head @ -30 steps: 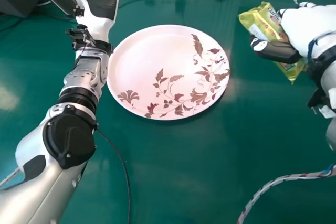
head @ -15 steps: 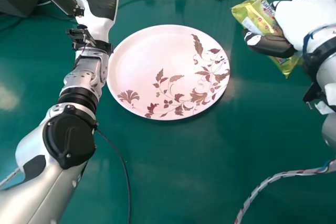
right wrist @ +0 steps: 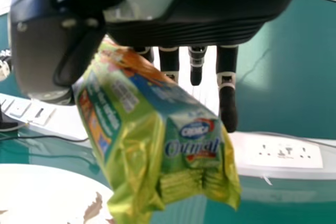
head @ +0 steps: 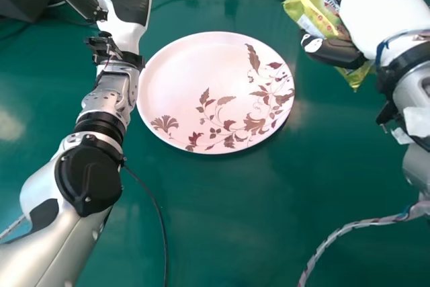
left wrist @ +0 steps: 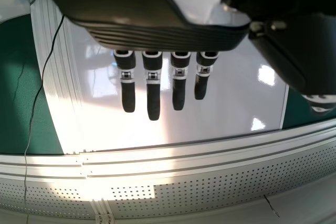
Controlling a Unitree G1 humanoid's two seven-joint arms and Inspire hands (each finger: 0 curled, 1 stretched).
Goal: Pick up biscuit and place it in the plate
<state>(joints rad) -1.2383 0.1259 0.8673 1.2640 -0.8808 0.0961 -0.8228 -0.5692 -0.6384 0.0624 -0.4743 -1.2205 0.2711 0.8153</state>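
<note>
One biscuit packet [head: 312, 15], yellow-green and crinkled, is grasped in our right hand [head: 383, 21], pinched between thumb and fingers, to the right of the floral plate [head: 181, 72] and near its far-right rim. Our left hand [head: 126, 15] is released, its fingers straight, beyond the plate's far-left side.

We judge that the carry to the plate is what remains, and that the slick, pliable wrapper is the main risk: a pinch this near one end could let the packet swivel or slide out short of the rim. If we let go too far to the right, it could land half over the rim or tip off. If we come in too low, its hanging end could catch the rim and nudge the plate.

As for containers, the plate bears its printed leaves, with the packet yet to be laid on it; the wrapper hides whatever biscuits are inside.
</note>
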